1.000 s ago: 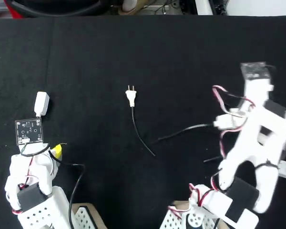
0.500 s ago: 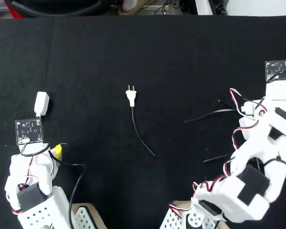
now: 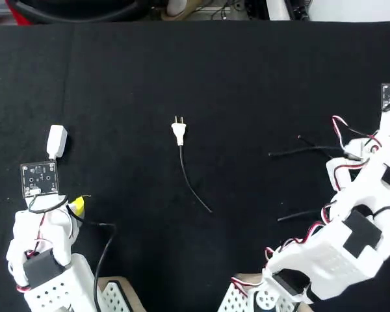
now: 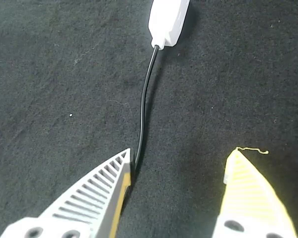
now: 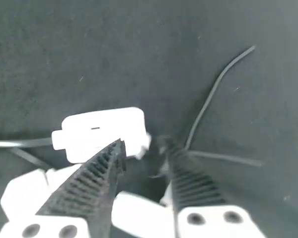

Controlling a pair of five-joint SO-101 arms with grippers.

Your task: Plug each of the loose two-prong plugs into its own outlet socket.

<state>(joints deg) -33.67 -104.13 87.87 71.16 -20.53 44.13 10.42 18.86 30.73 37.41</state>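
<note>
I have the loose plug (image 3: 178,132) lying in the middle of the table (image 3: 260,71), its cord (image 3: 188,182) trailing back toward my arms. One outlet socket (image 3: 56,141) sits far left, just ahead of the left gripper (image 4: 181,152). A second socket (image 5: 102,134) lies just beyond the right gripper (image 5: 143,145), by the table's right edge.

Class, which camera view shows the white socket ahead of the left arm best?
The high view: the white socket lies whole on the table. The left wrist view crops its far end, showing the end where its black cord leaves.
</note>
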